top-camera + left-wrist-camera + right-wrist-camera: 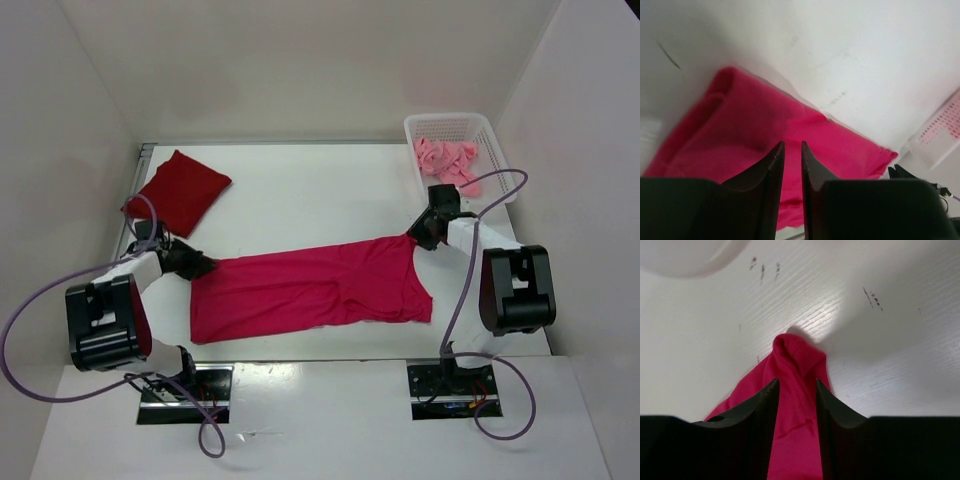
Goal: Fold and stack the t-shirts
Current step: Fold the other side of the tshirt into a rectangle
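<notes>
The magenta-pink t-shirt (310, 290) lies stretched flat across the middle of the table. My left gripper (195, 263) is at its left edge, jaws nearly together (793, 143) with nothing between them. My right gripper (420, 237) is at the shirt's far right corner. Its fingers (797, 381) stand apart, straddling a bunched peak of the cloth (797, 355) without pinching it. A folded dark red t-shirt (178, 190) rests at the back left. The light salmon pink t-shirt (448, 162) lies crumpled in the basket.
A white mesh basket (490, 135) stands at the back right, just behind my right gripper. White walls close in the table on the left, back and right. Purple cables loop from both arms near the front edge.
</notes>
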Robot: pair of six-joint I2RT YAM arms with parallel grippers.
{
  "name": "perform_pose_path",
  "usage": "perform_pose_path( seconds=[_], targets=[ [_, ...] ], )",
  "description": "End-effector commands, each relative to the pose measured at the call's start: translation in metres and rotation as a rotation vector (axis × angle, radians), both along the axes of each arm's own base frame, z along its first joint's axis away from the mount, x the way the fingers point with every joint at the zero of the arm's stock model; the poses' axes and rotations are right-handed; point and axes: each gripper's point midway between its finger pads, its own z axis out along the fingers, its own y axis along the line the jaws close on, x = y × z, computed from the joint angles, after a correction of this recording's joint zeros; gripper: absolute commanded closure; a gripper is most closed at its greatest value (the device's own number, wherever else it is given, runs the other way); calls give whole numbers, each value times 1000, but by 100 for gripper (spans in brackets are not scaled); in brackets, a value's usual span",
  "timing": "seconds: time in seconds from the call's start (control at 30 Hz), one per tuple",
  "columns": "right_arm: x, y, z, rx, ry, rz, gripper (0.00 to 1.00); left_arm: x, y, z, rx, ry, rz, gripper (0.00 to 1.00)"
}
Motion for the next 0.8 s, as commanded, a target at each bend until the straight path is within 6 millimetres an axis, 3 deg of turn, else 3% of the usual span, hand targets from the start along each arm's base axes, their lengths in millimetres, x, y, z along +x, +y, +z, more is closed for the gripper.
perform_pose_path(
  seconds=[0.0,0.07,0.1,0.17,0.2,0.23,0.3,0.33,0.37,0.43,0.57,0.77],
  targets=[
    [13,8,63,-10,-141,36,59,19,-9,49,-35,-125,-40,73],
    [2,22,76,17,-146,79,58,27,-18,66,-9,-178,-97,71],
    [-8,28,72,31,-128,91,58,33,-28,82,18,-231,-138,71],
    [-27,50,67,80,-98,129,63,36,-36,86,85,-257,-183,70],
    [-47,61,57,120,-63,158,67,38,-42,87,108,-266,-206,68],
    [-58,70,53,142,-46,170,79,35,-58,86,123,-269,-259,68],
    [-90,95,40,215,-2,194,89,34,-71,84,159,-280,-300,68],
    [-98,101,36,229,6,197,94,29,-88,77,158,-273,-349,68],
    [-109,118,34,267,17,221,94,28,-96,72,149,-270,-365,67],
    [-128,125,13,269,81,232,95,29,-108,60,136,-248,-393,67],
    [-165,138,-15,281,187,252,95,21,-102,22,84,-125,-373,67],
    [-193,127,-14,325,183,197,95,5,-60,-2,-2,-52,-219,64]
  ],
)
